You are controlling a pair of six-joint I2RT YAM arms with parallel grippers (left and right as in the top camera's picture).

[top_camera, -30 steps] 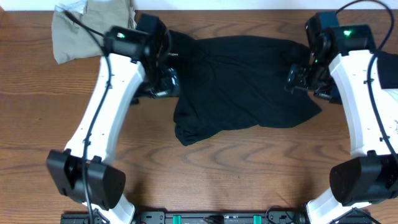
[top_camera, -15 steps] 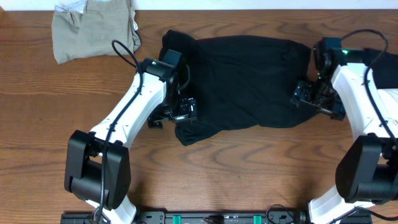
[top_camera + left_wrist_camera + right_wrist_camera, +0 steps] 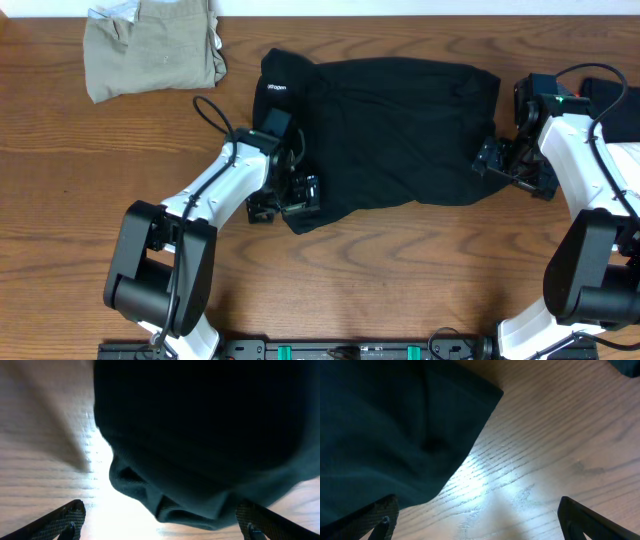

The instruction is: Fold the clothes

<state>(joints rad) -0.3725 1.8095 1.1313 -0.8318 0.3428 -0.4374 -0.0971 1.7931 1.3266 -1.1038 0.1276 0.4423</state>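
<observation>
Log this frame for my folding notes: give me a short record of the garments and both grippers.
black garment: spread out, rumpled, mid-table
tan garment: bundled at the table's far left corner, apart from the black one
left gripper: open, at the black garment's near left corner, holding nothing
right gripper: open, at the black garment's right corner, holding nothing
fold status: black garment not yet folded

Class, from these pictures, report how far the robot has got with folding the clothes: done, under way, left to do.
Done: the beige garment at the far left looks folded. Under way: the left gripper and right gripper, both open, sit at opposite edges of the black garment, gripping nothing. Left: that garment lies spread and rumpled, no fold made yet.
</observation>
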